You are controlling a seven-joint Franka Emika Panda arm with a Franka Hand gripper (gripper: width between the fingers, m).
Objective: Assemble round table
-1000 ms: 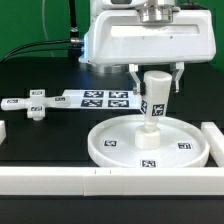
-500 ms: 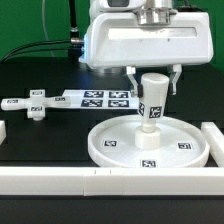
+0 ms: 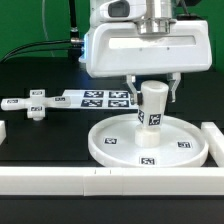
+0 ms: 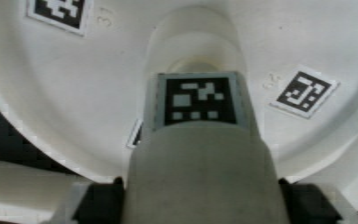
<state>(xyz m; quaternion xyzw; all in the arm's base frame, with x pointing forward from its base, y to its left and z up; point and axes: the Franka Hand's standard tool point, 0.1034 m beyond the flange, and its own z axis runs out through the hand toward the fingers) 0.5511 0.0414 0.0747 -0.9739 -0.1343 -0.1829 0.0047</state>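
The large round disc [image 3: 120, 146] lies on the black table, rim up, with tags on its floor. It also fills the wrist view [image 4: 309, 150]. The short cylinder leg [image 3: 152, 105] stands upright at the disc's centre, its tag facing the camera. The leg runs up the middle of the wrist view [image 4: 201, 150]. My gripper [image 3: 156, 92] is shut on the leg's upper part, one dark finger [image 4: 110, 198] against each side. The hub shows under the leg. The cross-shaped foot [image 3: 31, 104] lies apart at the exterior view's left.
The marker board [image 3: 100, 97] lies behind the disc. White border blocks run along the front [image 3: 60, 180], the exterior view's right [image 3: 214, 140] and the exterior view's left [image 3: 3, 129]. Cables hang behind the arm.
My gripper has come down with the leg in it. The leg's top and its tag now sit lower over the disc's centre. The disc has shifted slightly back; the foot has not moved.
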